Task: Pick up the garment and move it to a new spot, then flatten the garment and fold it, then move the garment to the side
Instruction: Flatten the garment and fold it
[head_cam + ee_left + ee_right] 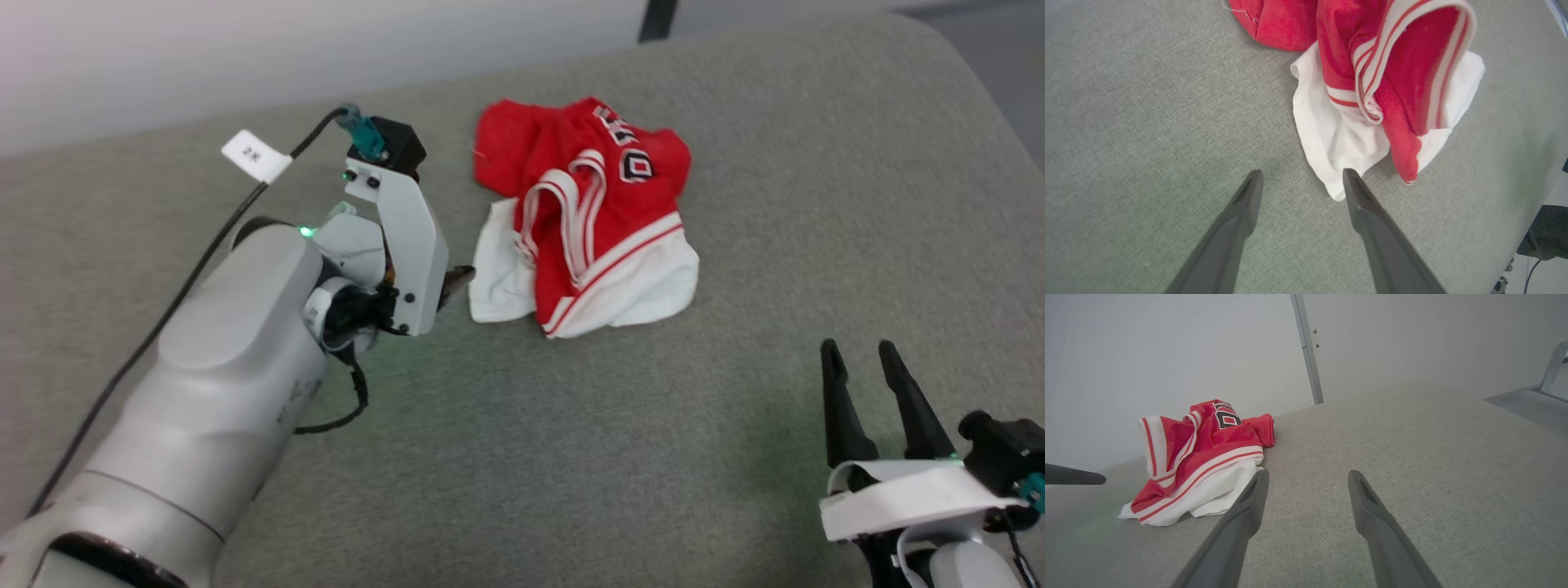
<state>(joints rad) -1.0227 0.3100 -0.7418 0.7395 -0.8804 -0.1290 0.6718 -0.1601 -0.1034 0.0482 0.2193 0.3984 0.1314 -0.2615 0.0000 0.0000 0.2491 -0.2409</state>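
Left gripper: jaws wide apart, nothing between them. One fingertip sat right at the white sleeve edge of the garment; touching or just short, couldn't tell. The garment lay crumpled in a heap just ahead of that gripper, offset toward that finger, red body on top and white sleeve underneath, on the grey surface. Right gripper: fingers also spread, empty, over the surface and well apart from the garment, which lay ahead and to its left.
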